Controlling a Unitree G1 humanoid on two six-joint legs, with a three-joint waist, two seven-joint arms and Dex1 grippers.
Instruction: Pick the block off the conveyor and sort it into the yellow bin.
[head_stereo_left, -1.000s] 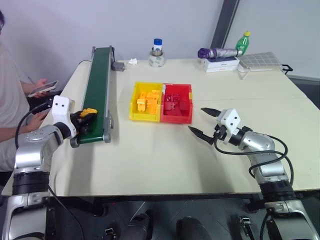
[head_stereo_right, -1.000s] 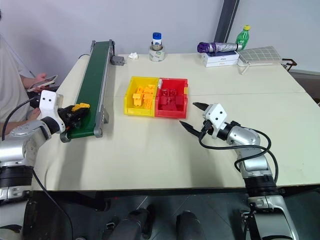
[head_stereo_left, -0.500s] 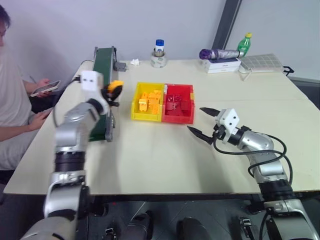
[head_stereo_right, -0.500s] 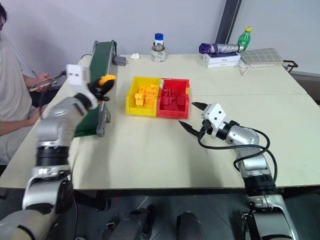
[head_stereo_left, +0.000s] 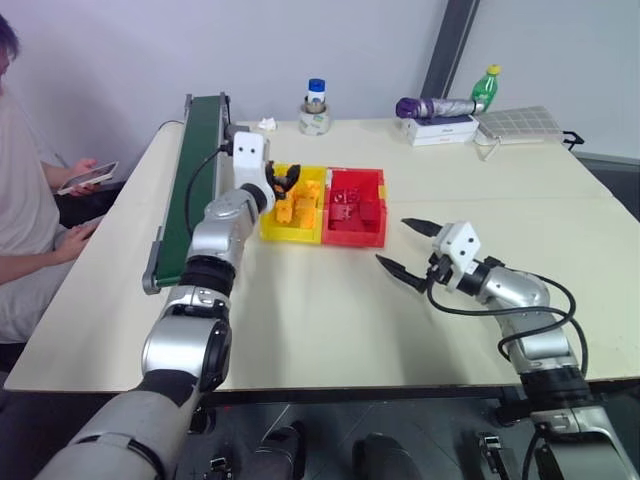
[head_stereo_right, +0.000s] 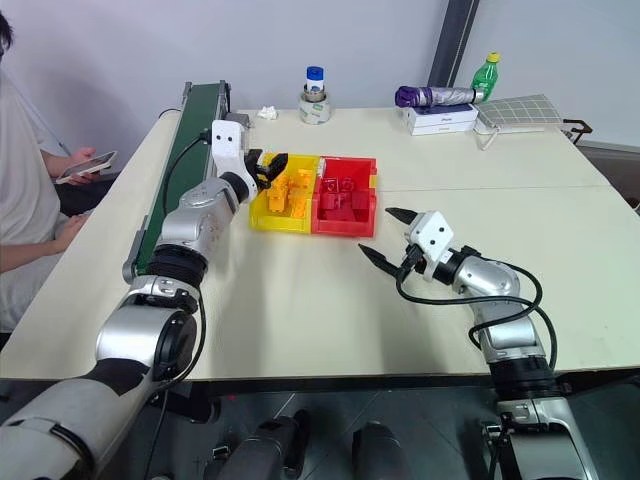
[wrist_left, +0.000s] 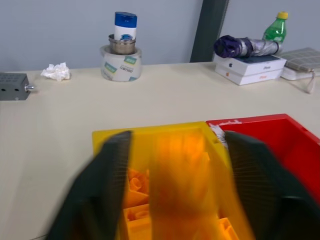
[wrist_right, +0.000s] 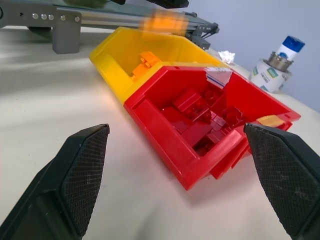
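Block (wrist_left: 182, 192) blurs between left gripper (head_stereo_right: 268, 168)'s spread fingers over yellow bin (head_stereo_right: 262, 207); may bounce into red tray (head_stereo_right: 368, 192); right gripper (head_stereo_right: 388, 234) gapes empty.

Beige table (head_stereo_left: 330, 300) (long conveyor (head_stereo_left: 190, 180) left) carries yellow bin (head_stereo_left: 270, 225), red bin (head_stereo_left: 355, 232).

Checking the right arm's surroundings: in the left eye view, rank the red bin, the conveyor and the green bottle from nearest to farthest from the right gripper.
From the right gripper:
1. Red bin, just ahead and to its left, joined to the yellow bin.
2. Conveyor, along the table's left edge.
3. Green bottle, at the far right back of the table.
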